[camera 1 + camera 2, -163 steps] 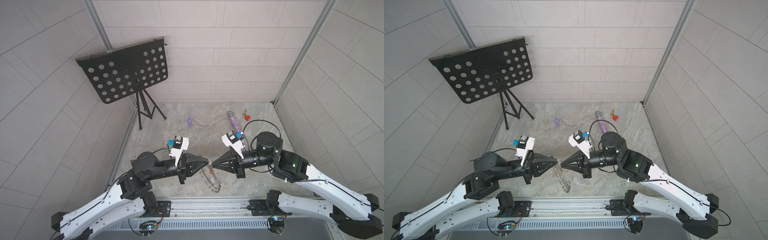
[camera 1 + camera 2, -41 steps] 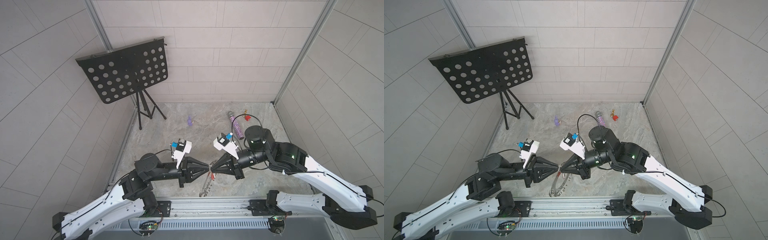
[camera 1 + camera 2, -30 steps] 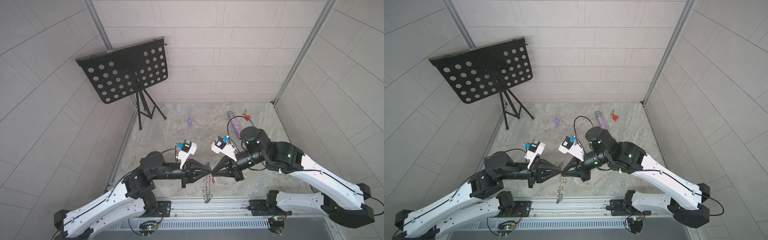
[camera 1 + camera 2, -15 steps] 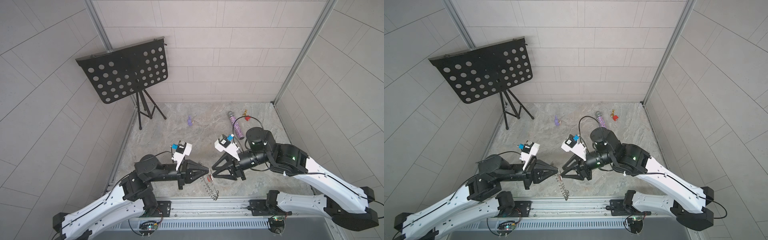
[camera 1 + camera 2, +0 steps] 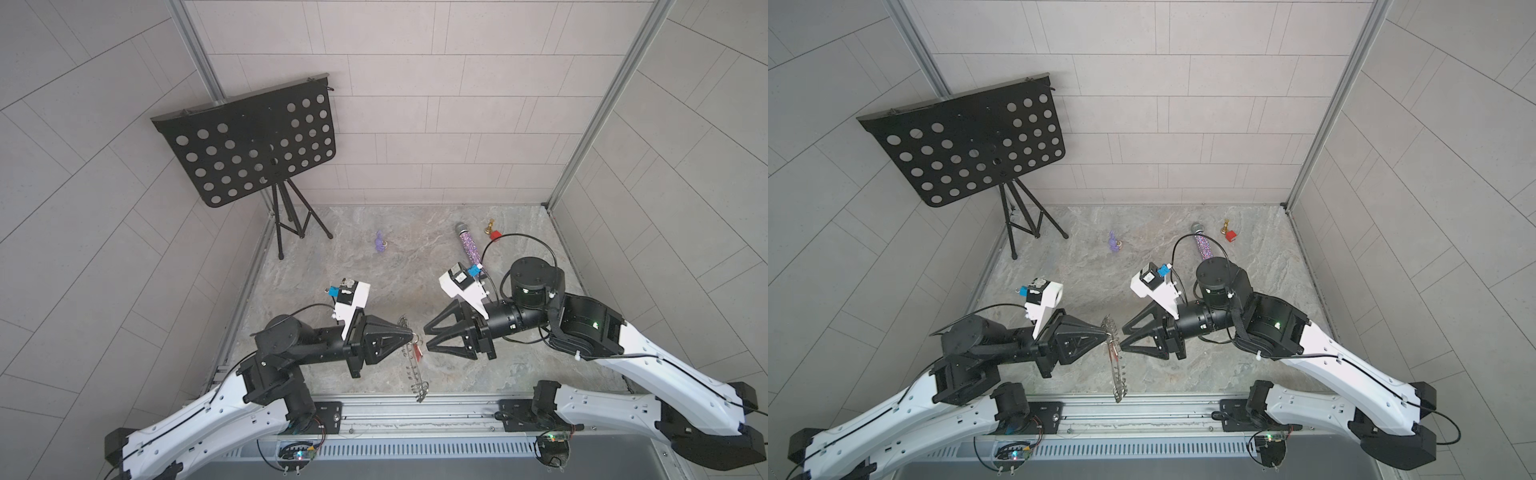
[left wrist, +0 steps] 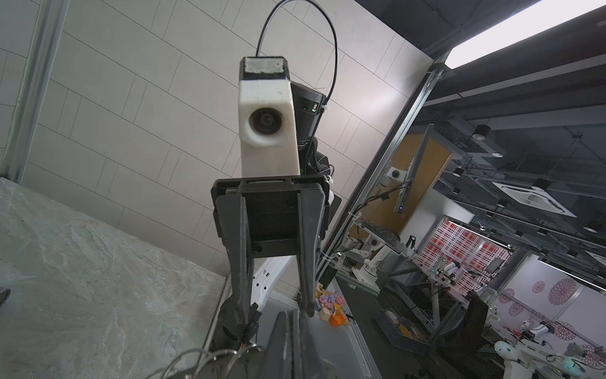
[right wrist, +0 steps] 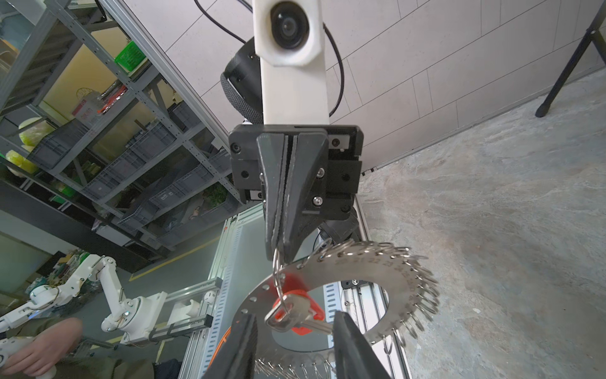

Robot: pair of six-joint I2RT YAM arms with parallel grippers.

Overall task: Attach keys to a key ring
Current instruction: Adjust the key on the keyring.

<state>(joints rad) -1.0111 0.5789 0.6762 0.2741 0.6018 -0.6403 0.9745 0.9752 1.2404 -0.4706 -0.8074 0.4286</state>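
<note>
**Left gripper** (image 5: pixel 411 332): fingers clenched tip to tip, pinching one wire loop (image 7: pixel 277 272) on the rim of the key ring (image 5: pixel 412 368). The right wrist view confirms the pinch (image 7: pixel 280 252).

**Key ring:** hangs below the left fingertips, over the near middle of the table (image 5: pixel 374 291). It is edge-on in both top views (image 5: pixel 1117 368). The right wrist view shows its flat face and the fringe of loops (image 7: pixel 360 265). Whether its lower edge touches anything cannot be told.

**Key** (image 7: pixel 295 310): silver with a red tag, threaded on the pinched loop and lying against the ring's face. In a top view only the red tag shows (image 5: pixel 417 351).

**Right gripper** (image 5: pixel 427 338): fingers released and spread, grasping nothing. It sits just right of the ring, facing the left gripper. The key hangs between its fingers (image 7: pixel 341 331), with the blade tip just beside one. Contact cannot be confirmed.

**Other items:** music stand (image 5: pixel 249 145) far left, purple figure (image 5: pixel 379 242) far centre. Microphone (image 5: pixel 468 245), chess piece (image 5: pixel 490 226) and red cube (image 5: pixel 495 235) far right.
</note>
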